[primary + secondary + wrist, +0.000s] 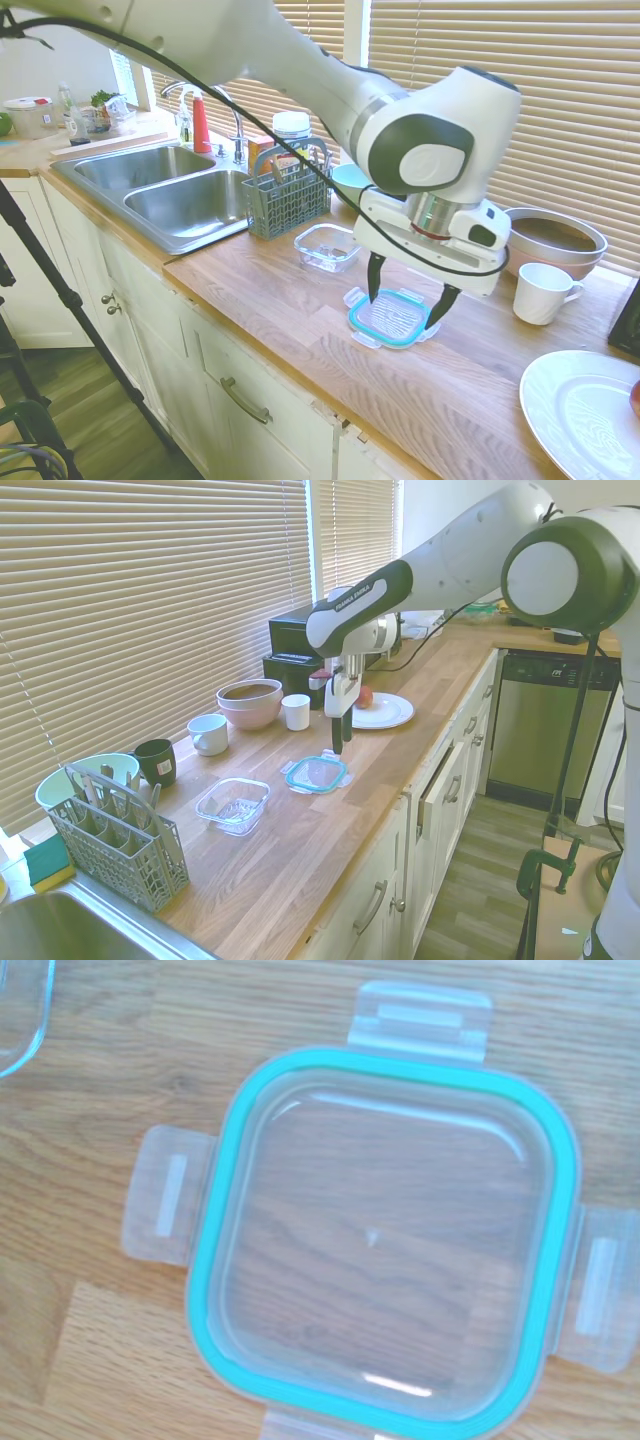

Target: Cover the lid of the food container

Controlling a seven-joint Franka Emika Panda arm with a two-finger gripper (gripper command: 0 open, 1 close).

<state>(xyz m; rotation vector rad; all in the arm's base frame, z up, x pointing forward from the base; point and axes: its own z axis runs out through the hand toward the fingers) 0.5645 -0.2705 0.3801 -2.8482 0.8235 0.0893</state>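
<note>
The lid [389, 318] lies flat on the wooden counter, clear with a teal rim and snap tabs; it fills the wrist view [385, 1240] and shows in the second exterior view [317, 773]. My gripper [408, 298] hovers just above it, open, one dark finger on each side, touching nothing. In the second exterior view the gripper [341, 742] hangs over the lid's far edge. The food container [327, 245] [233, 804], a clear shallow square dish, stands empty a short way from the lid, toward the sink. A corner of it shows in the wrist view [20, 1020].
A grey cutlery basket [285, 195] stands by the sink [170, 190]. Behind the lid are a tan bowl [555, 240], a white mug [542, 292] and a light green bowl [80, 776]. A white plate [585, 410] lies near the counter's front edge.
</note>
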